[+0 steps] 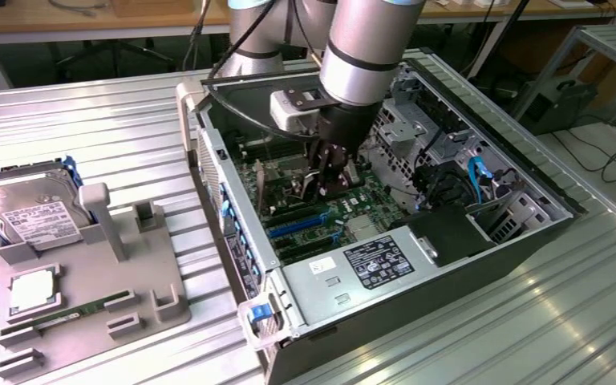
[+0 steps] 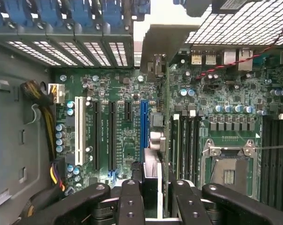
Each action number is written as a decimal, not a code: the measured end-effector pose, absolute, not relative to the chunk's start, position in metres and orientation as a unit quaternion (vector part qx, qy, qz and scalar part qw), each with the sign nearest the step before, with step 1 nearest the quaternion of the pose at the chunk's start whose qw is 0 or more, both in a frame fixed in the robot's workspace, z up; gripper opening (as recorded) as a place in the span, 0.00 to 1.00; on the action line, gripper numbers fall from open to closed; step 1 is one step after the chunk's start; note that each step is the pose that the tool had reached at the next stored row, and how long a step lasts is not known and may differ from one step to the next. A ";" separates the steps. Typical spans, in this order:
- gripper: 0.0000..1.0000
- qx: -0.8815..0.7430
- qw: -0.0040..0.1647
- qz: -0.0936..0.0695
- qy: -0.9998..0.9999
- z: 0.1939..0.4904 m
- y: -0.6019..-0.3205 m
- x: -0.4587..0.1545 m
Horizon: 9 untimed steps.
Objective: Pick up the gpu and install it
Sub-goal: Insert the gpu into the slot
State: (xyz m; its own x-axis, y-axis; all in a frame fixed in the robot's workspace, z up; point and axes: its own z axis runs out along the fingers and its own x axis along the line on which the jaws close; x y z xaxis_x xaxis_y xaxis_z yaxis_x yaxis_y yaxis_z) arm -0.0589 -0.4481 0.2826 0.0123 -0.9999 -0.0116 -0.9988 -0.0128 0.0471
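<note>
Exterior view looks down from high at the open computer case [image 1: 394,241]; wrist view stares close onto its motherboard [image 2: 127,93].

On my ribbed metal table [image 1: 105,120] I see an open computer case [image 1: 480,281] beside a grey parts holder [image 1: 94,313].

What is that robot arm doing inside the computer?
The arm has reached down into an open computer case and its claw is gripping the gpu, a thin card held on edge above the green motherboard. The card hangs close to the long blue slot, not visibly seated. Outside the case, a hard drive and a memory stick sit in a grey holder.
</note>
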 end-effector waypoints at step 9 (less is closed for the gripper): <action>0.28 0.703 0.002 -0.011 -0.711 0.246 -0.458 -0.078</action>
State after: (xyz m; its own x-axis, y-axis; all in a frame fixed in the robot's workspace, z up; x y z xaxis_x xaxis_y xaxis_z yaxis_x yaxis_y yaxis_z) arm -0.0780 -0.4585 0.2463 -0.0120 -0.9999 -0.0119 -0.9997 0.0118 0.0191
